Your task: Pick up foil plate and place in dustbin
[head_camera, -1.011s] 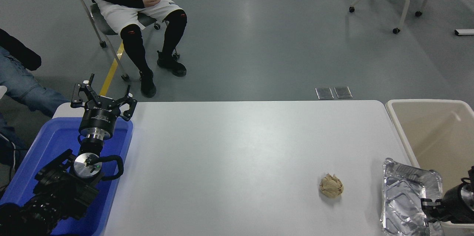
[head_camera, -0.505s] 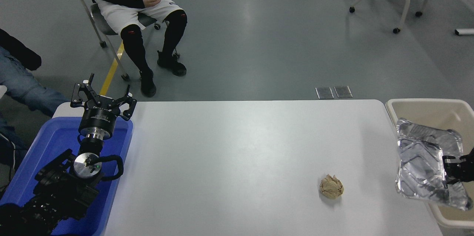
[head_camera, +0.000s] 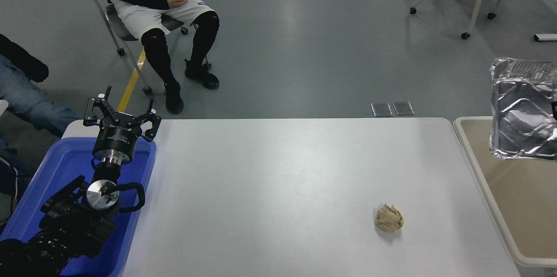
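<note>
The foil plate [head_camera: 522, 109], crinkled shiny silver, hangs in the air at the right edge, tilted up on edge above the far part of the beige dustbin [head_camera: 478, 171]. Only a black sliver of my right gripper [head_camera: 554, 109] shows at the picture's edge, against the plate's right side, and it holds the plate up. The dustbin stands against the table's right end and its tan inside shows nothing in it. My left gripper [head_camera: 121, 114] is parked at the lower left over the blue tub, its fingers spread open and empty.
A small crumpled tan paper ball [head_camera: 389, 218] lies on the white table [head_camera: 278, 181] near the front right. A blue plastic tub [head_camera: 61, 168] sits at the table's left end. A person [head_camera: 161, 3] sits on a chair beyond the far left corner; another person's leg [head_camera: 26, 98] is at the left edge.
The right gripper has lifted the foil plate from the table's front right corner up and away, so that it now hangs high above the dustbin's far part. The left arm has not moved.
</note>
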